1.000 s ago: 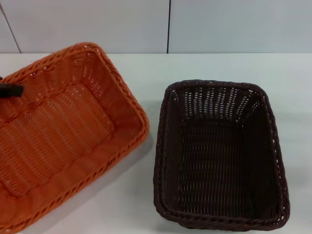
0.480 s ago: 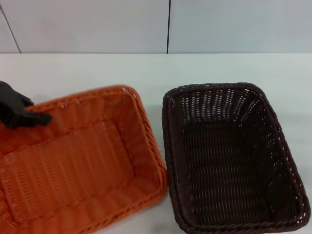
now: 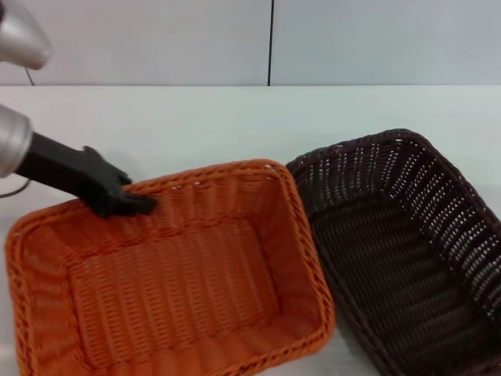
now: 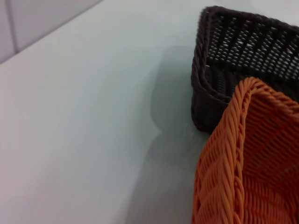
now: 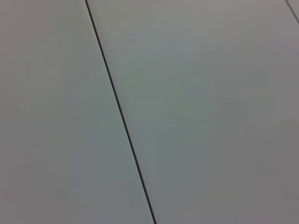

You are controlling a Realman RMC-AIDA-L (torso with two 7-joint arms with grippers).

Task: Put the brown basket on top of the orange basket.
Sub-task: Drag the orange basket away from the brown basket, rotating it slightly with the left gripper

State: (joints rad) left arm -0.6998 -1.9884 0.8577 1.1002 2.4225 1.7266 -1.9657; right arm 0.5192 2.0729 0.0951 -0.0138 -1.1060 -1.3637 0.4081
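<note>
The left gripper [image 3: 129, 205] reaches in from the table's [image 3: 235, 125] left edge and is closed on the far braided rim of the orange basket [image 3: 168, 290], near that rim's middle. The orange basket sits at the table's front-left, turned a little askew, its right rim touching or overlapping the brown basket [image 3: 407, 258], which lies tilted toward the table's front-right corner. From the left wrist, the orange basket's [image 4: 252, 158] corner stands in front of the brown one's [image 4: 243, 60] corner. The right gripper is out of sight; its wrist camera shows only a pale panelled wall [image 5: 196, 102]
</note>
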